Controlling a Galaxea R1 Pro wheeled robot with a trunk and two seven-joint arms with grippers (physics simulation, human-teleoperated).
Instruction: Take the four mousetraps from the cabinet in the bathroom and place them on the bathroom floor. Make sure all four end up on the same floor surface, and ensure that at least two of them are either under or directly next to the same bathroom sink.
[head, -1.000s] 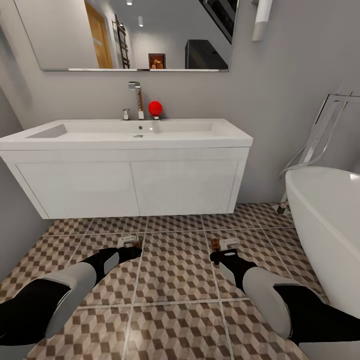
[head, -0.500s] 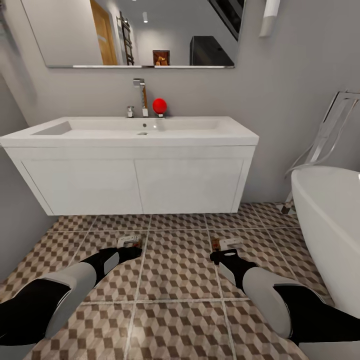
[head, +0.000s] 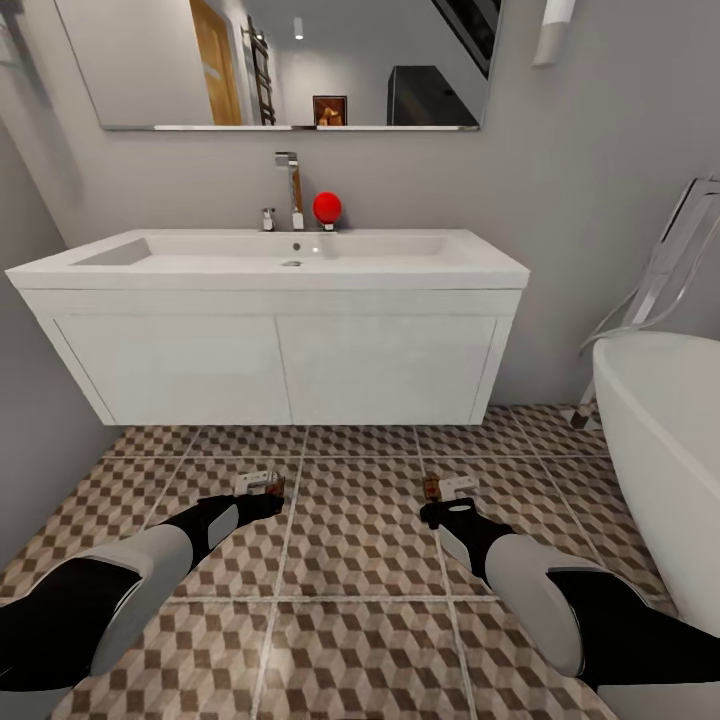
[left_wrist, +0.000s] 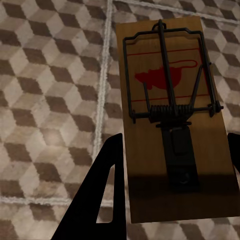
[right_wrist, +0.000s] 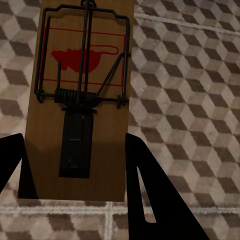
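Each gripper holds a mousetrap low over the bathroom floor (head: 350, 560), in front of the white sink (head: 420, 272). My left gripper (head: 262, 487) is shut on one mousetrap (head: 270, 486), a wooden slab with a red mouse print and wire spring. In the left wrist view this mousetrap (left_wrist: 165, 75) sits between the black fingers (left_wrist: 107, 185) of the left gripper (left_wrist: 175, 145). My right gripper (head: 445, 490) is shut on another mousetrap (head: 431, 488). The right wrist view has that mousetrap (right_wrist: 85, 55) clamped in the right gripper (right_wrist: 75, 145) above the cube-pattern tiles (right_wrist: 190, 90). The cabinet is in view.
The sink tops a wall-hung white vanity (head: 280, 365) with open space beneath it. A tap (head: 290, 185) and a red ball (head: 327, 207) stand at the sink's back. A white bathtub (head: 660, 430) and a chrome rack (head: 680, 250) are at right, a grey wall (head: 30, 400) at left.
The whole picture has shifted, with sink and bathtub sliding right, so the camera moved. Both arms keep the same pose, each still holding its mousetrap.
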